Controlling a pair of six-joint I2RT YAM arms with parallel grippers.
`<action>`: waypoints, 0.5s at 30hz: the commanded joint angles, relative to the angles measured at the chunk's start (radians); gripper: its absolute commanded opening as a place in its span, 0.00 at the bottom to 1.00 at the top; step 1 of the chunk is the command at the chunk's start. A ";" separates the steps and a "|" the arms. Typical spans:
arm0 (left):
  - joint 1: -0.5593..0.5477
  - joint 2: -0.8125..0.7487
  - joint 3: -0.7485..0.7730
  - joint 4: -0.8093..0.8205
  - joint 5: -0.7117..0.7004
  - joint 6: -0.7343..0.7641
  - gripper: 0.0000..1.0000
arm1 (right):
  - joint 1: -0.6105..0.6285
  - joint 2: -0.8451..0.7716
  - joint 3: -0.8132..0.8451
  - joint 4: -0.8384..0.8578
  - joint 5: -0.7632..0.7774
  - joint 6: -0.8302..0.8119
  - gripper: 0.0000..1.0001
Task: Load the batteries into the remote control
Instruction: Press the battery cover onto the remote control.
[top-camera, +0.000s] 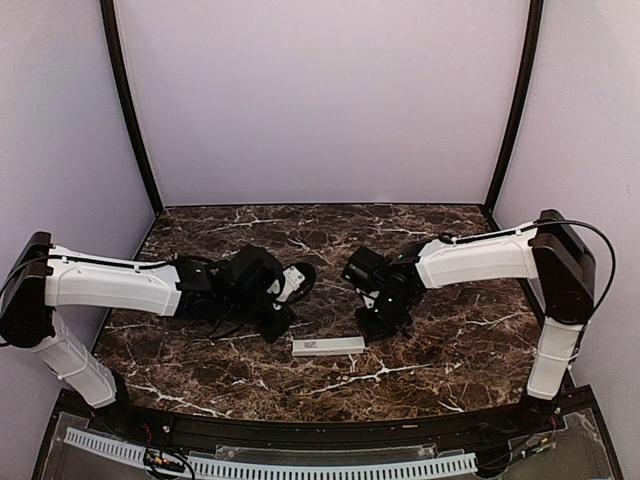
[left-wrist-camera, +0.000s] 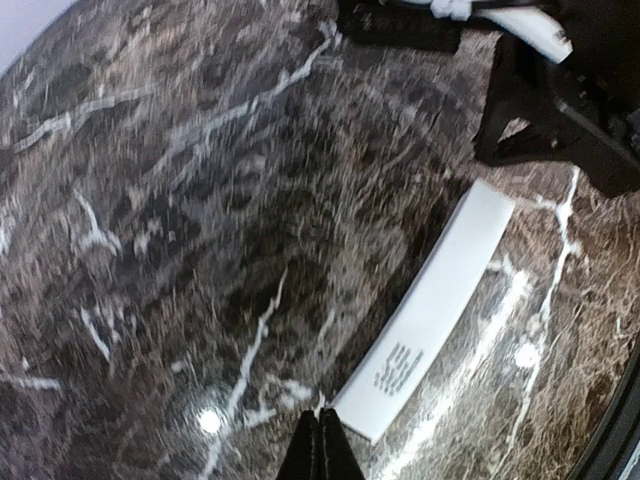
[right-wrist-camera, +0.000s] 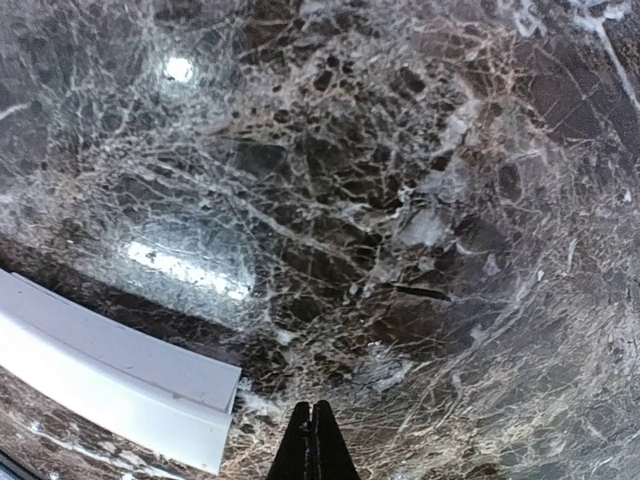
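**Remote control** (top-camera: 328, 346) lies flat on the marble table (top-camera: 200, 360), towards its near edge, between the two arms. Its long axis runs left–right, roughly parallel to that edge. The end bearing small printed text points towards the left arm.

**Left gripper** (top-camera: 278, 326) hangs near the remote's left end. Its fingers (left-wrist-camera: 306, 460) are pressed together with nothing between them.

**Right gripper** (top-camera: 374, 326) hangs near the right end. Its fingers (right-wrist-camera: 300, 452) are likewise closed and empty.
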 joint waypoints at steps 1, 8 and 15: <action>-0.004 -0.019 -0.114 -0.054 -0.006 -0.201 0.00 | 0.040 0.069 0.069 -0.100 0.070 0.012 0.00; -0.004 0.049 -0.121 0.016 -0.009 -0.166 0.00 | 0.067 0.168 0.150 -0.201 0.124 0.038 0.00; -0.007 0.073 -0.149 0.078 0.070 -0.161 0.00 | 0.087 0.186 0.162 -0.212 0.107 0.069 0.00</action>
